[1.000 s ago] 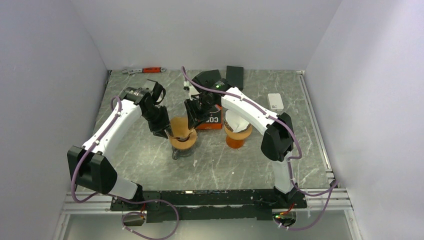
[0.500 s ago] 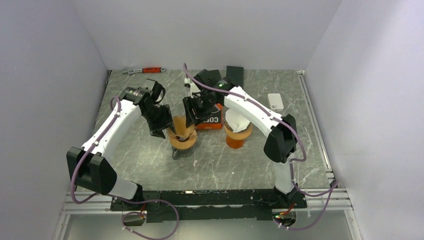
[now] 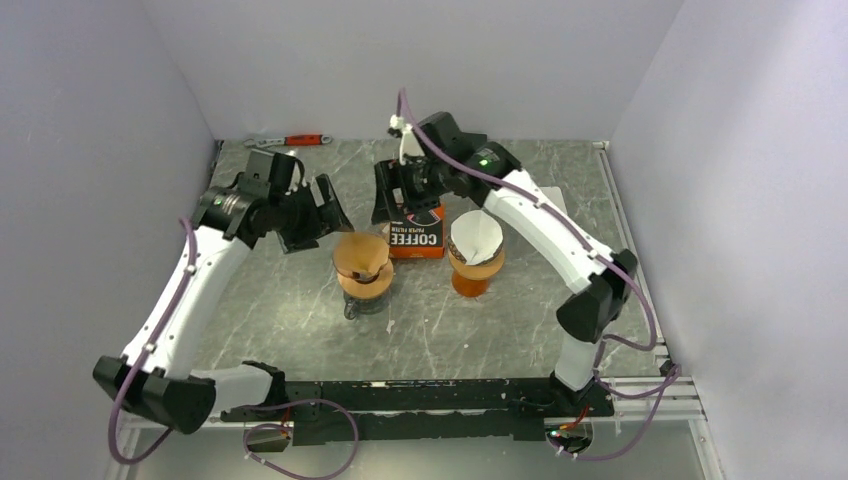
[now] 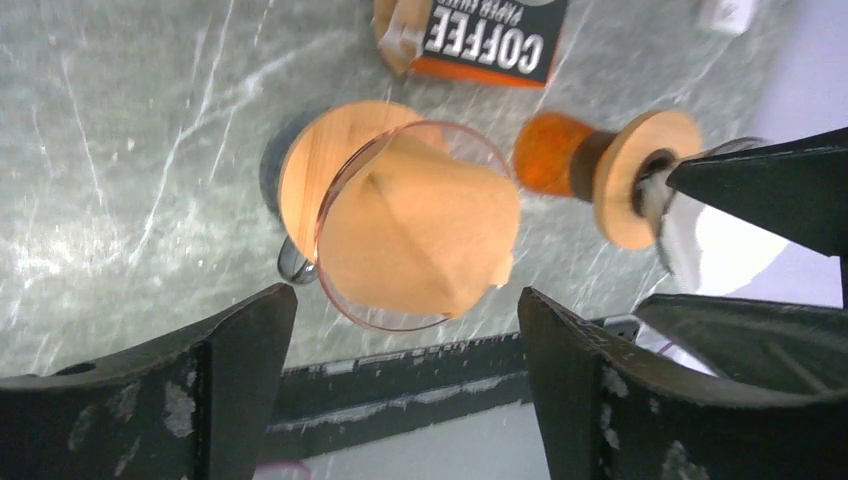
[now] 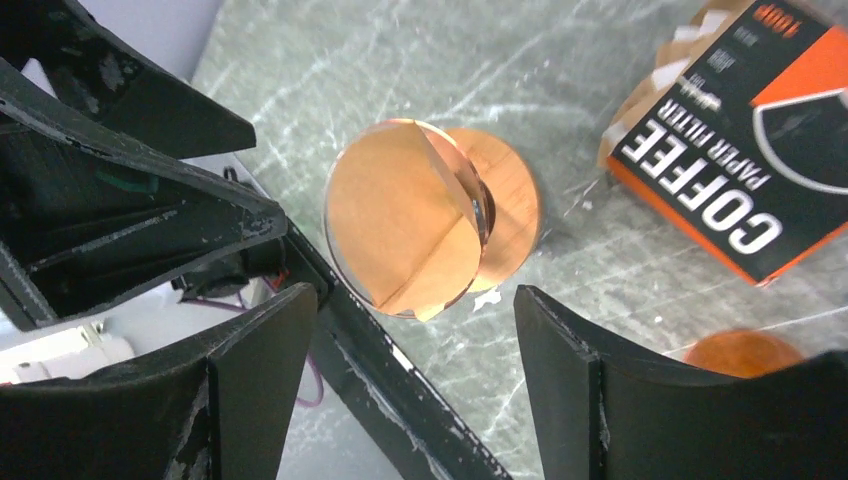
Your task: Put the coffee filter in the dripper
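A brown paper coffee filter (image 3: 360,254) sits inside the glass cone of the dripper (image 3: 364,284), which stands on a wooden collar mid-table. In the left wrist view the filter (image 4: 415,235) fills the cone, one corner poking past the rim. My left gripper (image 3: 325,222) hangs open to the upper left of the dripper, apart from it, with nothing between its fingers (image 4: 240,350). My right gripper (image 3: 400,205) is open too, raised behind the dripper near the box. In the right wrist view the filter (image 5: 400,225) lies beyond my empty right gripper (image 5: 415,292).
A black and orange coffee filter box (image 3: 415,237) lies to the right of the dripper, slightly behind it. A second dripper holding a white filter (image 3: 476,250) stands to the right of it. An orange-handled wrench (image 3: 292,141) lies at the back left by the wall.
Both grippers were at the dripper's rim a second ago. They have opened wide, lifted and drawn back a little. The filter stayed in the cone.
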Robot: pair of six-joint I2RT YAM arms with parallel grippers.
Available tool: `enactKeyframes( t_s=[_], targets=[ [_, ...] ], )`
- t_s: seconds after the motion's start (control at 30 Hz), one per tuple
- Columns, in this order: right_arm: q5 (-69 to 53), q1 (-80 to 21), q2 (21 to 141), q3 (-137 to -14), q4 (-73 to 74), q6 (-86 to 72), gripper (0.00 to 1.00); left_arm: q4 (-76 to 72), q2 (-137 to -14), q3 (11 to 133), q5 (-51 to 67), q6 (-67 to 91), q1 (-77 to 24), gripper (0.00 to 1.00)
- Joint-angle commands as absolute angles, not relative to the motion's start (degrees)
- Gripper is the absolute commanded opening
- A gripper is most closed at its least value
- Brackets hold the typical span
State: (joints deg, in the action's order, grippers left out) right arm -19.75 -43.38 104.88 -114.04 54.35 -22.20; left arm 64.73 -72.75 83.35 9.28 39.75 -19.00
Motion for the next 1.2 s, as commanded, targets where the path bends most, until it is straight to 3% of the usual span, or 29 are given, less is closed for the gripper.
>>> enactKeyframes(
  t_s=[0.0, 0.1, 0.27, 0.4, 0.67, 1.0, 1.17],
  targets=[
    [-16.8, -41.1, 97.1, -112.4, 46.4, -23.7, 0.78, 56.2, -65.8, 82.0, 6.3, 41.7, -18.9, 0.91],
    [-15.5, -39.0, 94.2, -110.5, 44.1, -24.7, 0.79, 51.3, -61.4, 78.6, 5.3, 41.9, -18.8, 0.99],
    [-13.0, -35.0, 90.1, -107.6, 41.6, -25.6, 0.85, 46.1, -55.0, 72.9, 0.9, 43.4, -18.7, 0.99],
    [-10.2, -31.6, 88.9, -107.1, 41.9, -25.5, 0.99, 45.9, -52.8, 70.9, -3.5, 43.6, -18.7, 1.00],
    [-0.9, -22.3, 85.4, -102.7, 41.0, -27.6, 1.00, 50.2, -54.5, 70.9, -9.4, 40.0, -18.3, 1.00],
    [16.1, -10.7, 75.6, -85.2, 35.4, -24.2, 1.00, 47.0, -60.4, 69.7, -12.2, 29.2, -13.7, 0.99],
    [20.9, -8.8, 69.7, -70.6, 28.7, -21.6, 1.00, 41.5, -61.2, 65.0, -12.8, 24.4, -7.9, 1.00]
  ],
)
